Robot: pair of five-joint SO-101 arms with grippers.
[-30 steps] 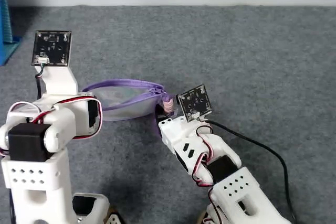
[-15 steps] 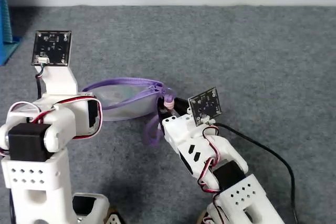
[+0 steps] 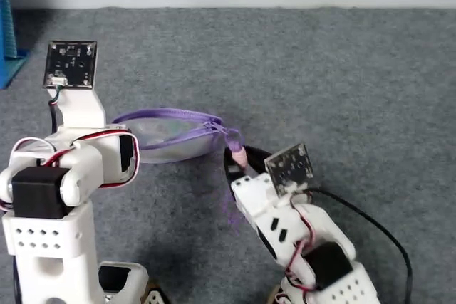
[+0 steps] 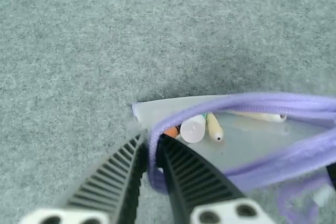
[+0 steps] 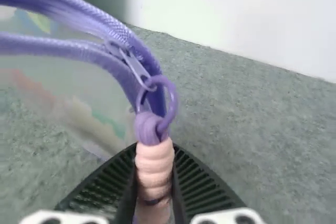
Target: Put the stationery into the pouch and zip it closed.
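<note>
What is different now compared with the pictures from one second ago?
The right tool, shut on the pink zipper charm, has drawn back from the pouch toward its own base, pulling the charm along. The pouch lies where it was, and the left tool stays clamped on its end.

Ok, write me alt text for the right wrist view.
The right arm's jaws grip a pink ribbed charm, tied by a purple loop to the zipper slider of a clear, purple-edged pouch. Grey carpet lies beneath, a pale wall behind.
</note>
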